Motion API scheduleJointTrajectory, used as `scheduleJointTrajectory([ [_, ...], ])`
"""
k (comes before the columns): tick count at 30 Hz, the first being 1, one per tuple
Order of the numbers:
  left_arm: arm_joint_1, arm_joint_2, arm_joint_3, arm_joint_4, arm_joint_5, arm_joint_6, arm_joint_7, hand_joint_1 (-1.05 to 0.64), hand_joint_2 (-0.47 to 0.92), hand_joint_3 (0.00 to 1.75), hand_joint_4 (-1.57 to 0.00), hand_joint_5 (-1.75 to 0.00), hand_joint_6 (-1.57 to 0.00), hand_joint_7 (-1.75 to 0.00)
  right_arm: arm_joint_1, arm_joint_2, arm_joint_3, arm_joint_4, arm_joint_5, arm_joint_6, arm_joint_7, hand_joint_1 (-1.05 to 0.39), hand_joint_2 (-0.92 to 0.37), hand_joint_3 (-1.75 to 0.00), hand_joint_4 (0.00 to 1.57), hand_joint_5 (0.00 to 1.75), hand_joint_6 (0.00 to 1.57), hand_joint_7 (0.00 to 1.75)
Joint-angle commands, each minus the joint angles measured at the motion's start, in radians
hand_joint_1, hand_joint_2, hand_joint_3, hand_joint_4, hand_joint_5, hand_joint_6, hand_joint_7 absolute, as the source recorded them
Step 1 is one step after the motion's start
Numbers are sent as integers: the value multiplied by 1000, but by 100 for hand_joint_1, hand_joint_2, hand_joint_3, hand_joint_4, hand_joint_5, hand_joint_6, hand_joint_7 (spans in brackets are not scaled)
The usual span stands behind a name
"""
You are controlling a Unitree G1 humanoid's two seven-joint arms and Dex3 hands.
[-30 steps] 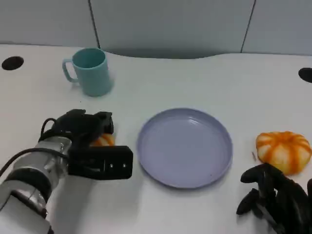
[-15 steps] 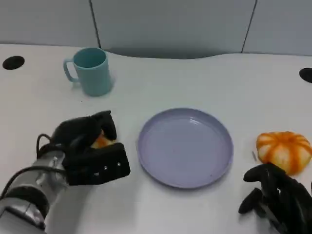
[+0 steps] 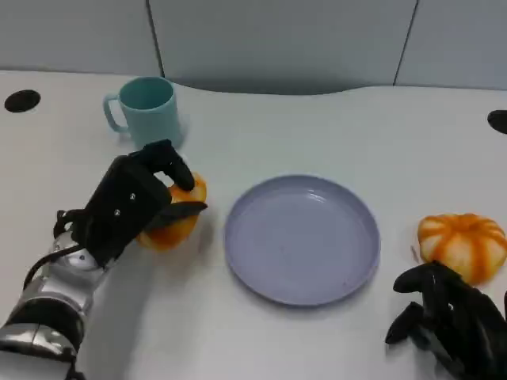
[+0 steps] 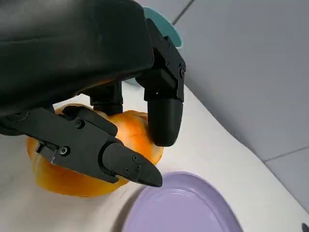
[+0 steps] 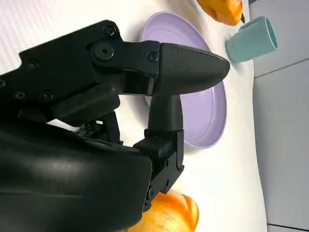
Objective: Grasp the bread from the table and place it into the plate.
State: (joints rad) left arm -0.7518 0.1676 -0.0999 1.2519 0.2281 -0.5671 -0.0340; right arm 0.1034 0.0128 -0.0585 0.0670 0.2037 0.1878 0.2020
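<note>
The bread (image 3: 170, 226), an orange roundish bun, sits at center left of the head view, just left of the plate (image 3: 301, 239); no clear long axis shows. The left hand (image 3: 131, 206) grips it, fingers wrapped over its top. The right hand (image 3: 451, 321), lower right, holds nothing, fingers loosely apart beside a second bun (image 3: 463, 245).

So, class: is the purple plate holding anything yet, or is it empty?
Empty. The plate shows only bare purple surface; the left robot hand grips the bread beside it.
</note>
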Motion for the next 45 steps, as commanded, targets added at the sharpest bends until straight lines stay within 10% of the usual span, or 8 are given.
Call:
scheduleJointTrajectory([
  [1,-35,-12,33,-39,-46,-11,-45,-11,89,6,-79,-175,-55,-175,9,-20,4,-10,-21,-5,-12,-35,-92,-63,61,175,39,173],
  [30,-228,-187,-287,-28,276,-39,-12,-16,86,7,-93,-175,-67,-175,-20,1,3,21,-13,6,-11,-34,-92,-62,55,175,37,173],
  [37,-257,-174,-331,-17,299,-35,-105,-55,88,4,-62,-175,-37,-170,-19,5,2,25,-12,2,-10,-35,-92,-62,56,175,37,173],
  [40,-265,-164,-349,-20,304,-60,-141,-69,92,4,-26,-105,-37,-69,-18,6,7,19,-20,4,-16,-35,-92,-61,55,175,37,172],
  [45,-277,-153,-357,-26,297,-71,-186,-79,92,12,-6,-78,-27,-37,-19,6,7,28,-22,-8,-11,-34,-92,-63,56,175,37,172],
])
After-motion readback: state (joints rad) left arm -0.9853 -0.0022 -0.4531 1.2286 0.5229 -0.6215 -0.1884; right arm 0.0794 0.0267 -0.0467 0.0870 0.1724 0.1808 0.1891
